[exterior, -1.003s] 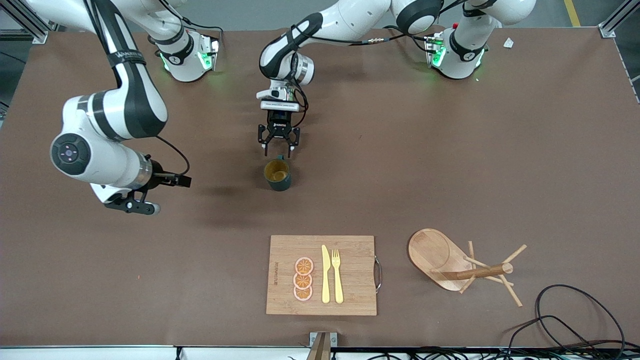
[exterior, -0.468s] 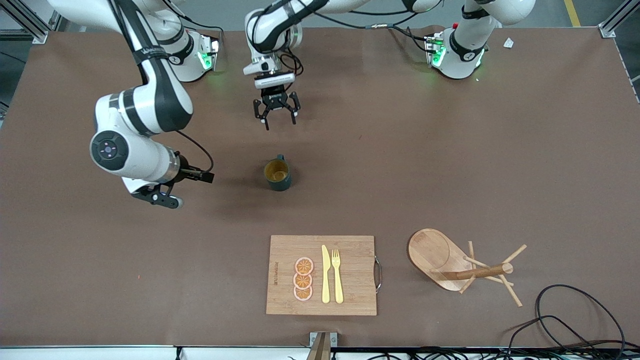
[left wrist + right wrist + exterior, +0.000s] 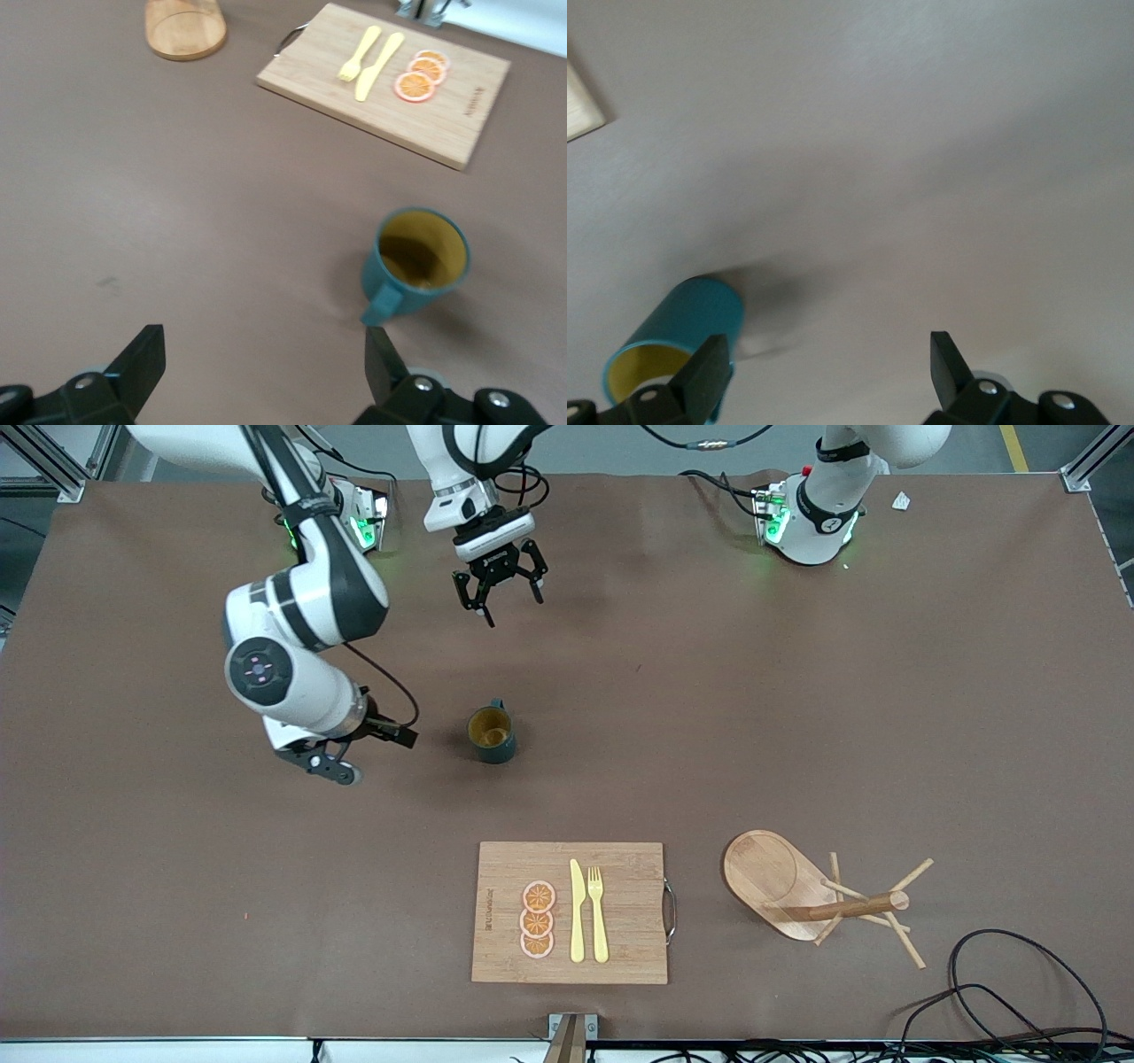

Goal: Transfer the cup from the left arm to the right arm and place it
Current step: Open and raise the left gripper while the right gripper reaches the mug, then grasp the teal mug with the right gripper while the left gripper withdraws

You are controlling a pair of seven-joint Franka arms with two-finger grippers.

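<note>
The dark teal cup [image 3: 492, 733] stands upright on the brown table, handle toward the robots' bases, its yellowish inside showing. It touches no gripper. My left gripper [image 3: 511, 607] is open and empty, up in the air over bare table between the cup and the bases. In the left wrist view the cup [image 3: 416, 261] lies off to one side of the open gripper [image 3: 261, 363]. My right gripper [image 3: 335, 766] is open and empty, up in the air to the side of the cup toward the right arm's end. In the right wrist view the cup [image 3: 673, 341] is by one finger of that gripper [image 3: 828, 367].
A wooden cutting board [image 3: 620, 912] with three orange slices [image 3: 537, 919], a yellow knife [image 3: 577, 911] and a fork [image 3: 598, 912] lies nearer the camera than the cup. A tipped wooden mug stand [image 3: 819, 899] lies toward the left arm's end. Cables [image 3: 1019, 992] trail at the corner.
The left gripper, open, has drawn up and away from the cup toward the bases. The right arm has swung in toward the cup. The cup has not moved.
</note>
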